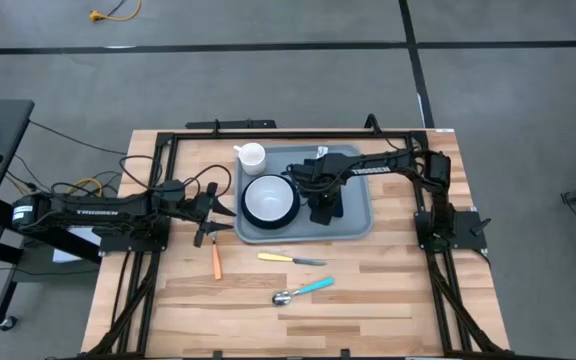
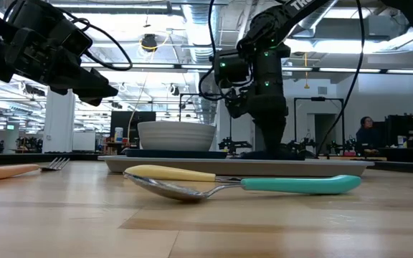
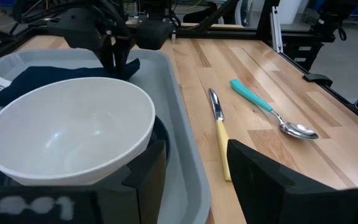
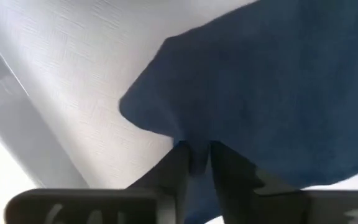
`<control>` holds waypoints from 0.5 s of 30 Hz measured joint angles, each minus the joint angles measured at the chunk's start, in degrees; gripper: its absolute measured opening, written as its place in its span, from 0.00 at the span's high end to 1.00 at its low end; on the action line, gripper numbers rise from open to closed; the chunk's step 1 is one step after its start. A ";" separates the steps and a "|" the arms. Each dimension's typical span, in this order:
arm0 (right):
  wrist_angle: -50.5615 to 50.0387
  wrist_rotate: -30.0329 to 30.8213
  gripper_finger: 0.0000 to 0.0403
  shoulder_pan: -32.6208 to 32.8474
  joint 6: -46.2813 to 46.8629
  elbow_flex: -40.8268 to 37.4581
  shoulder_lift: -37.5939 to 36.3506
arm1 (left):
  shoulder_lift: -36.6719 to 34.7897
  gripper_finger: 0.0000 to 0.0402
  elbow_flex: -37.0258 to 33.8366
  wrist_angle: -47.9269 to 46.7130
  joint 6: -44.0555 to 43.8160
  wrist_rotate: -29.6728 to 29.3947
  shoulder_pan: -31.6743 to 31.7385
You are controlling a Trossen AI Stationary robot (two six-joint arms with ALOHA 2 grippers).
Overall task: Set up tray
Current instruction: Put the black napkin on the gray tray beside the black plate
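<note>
The grey-blue tray (image 1: 353, 228) lies mid-table. On it a white bowl (image 1: 269, 197) sits on a dark plate (image 1: 243, 212), with a dark navy napkin (image 3: 36, 78) beside them. My right gripper (image 4: 194, 155) reaches down over the tray's middle, shut on the napkin. It also shows in the low view (image 2: 262, 140). My left gripper (image 3: 191, 180) is open and empty. It hovers above the tray's left rim (image 3: 185, 124). My right gripper pinches a raised bunch of the napkin (image 4: 188, 142) between its two fingers, near a free corner (image 4: 132, 107). The fingers come from above, pointing down. The rest of the napkin (image 3: 17, 84) lies on the tray floor.
A white cup (image 1: 251, 156) stands in the tray's far left corner. Nearer the front lie an orange-handled fork (image 1: 215, 262), a yellow-handled knife (image 1: 290, 259) and a teal-handled spoon (image 1: 303, 291). A black frame runs round the table.
</note>
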 joint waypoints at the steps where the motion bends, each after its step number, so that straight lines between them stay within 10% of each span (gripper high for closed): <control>1: 0.03 0.00 0.82 0.00 -0.01 0.00 0.00 | 0.00 0.60 -0.01 0.00 0.00 0.02 0.00; 15: -0.44 -0.22 0.47 -0.02 -0.86 0.00 0.00 | 0.00 0.60 -0.02 0.00 0.02 0.01 0.00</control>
